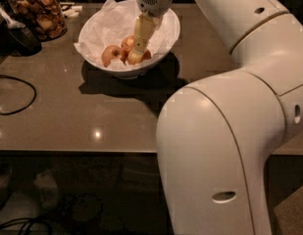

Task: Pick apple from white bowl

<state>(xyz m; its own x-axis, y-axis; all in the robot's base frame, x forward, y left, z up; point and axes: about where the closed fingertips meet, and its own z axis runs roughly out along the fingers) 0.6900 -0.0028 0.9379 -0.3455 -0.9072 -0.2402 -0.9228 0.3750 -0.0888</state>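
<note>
Dark countertop (92, 114) held white bowl (173, 31), paper-lined, with pale apple (134, 58) plus 2 redder apples (112, 56). Gripper (138, 47) hung low at pale apple, grip unreadable. Jar (40, 14), black cable (14, 104) lay left; robot arm (224, 146) blocked right foreground.

End effector (138, 45) upper centre, pointing down; arm (214, 131) bent, foreground right.
</note>
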